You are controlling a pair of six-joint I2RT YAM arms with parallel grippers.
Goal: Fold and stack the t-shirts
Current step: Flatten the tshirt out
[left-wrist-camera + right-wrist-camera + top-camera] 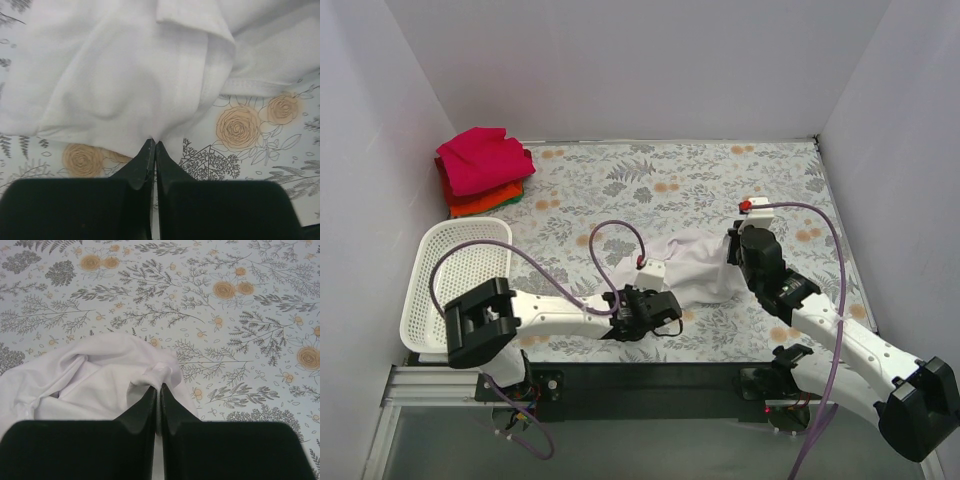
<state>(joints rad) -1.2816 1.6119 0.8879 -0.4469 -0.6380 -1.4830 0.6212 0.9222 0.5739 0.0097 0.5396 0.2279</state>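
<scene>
A crumpled white t-shirt (695, 268) lies on the flowered tablecloth between both arms. My left gripper (665, 300) is at its near-left edge. In the left wrist view the left gripper (154, 144) is shut, its tips pinching the hem of the white t-shirt (125, 75). My right gripper (734, 242) is at the shirt's right end. In the right wrist view the right gripper (158, 386) is shut on a bunched fold of the white t-shirt (95, 375). Folded t-shirts (482, 165) are stacked at the far left: magenta on top, red-orange (480, 204) beneath, and a green sliver.
A white mesh basket (460, 275) stands at the near left, beside the left arm's base. White walls close in the table (650, 180) on the left, back and right. A black rail runs along the near edge.
</scene>
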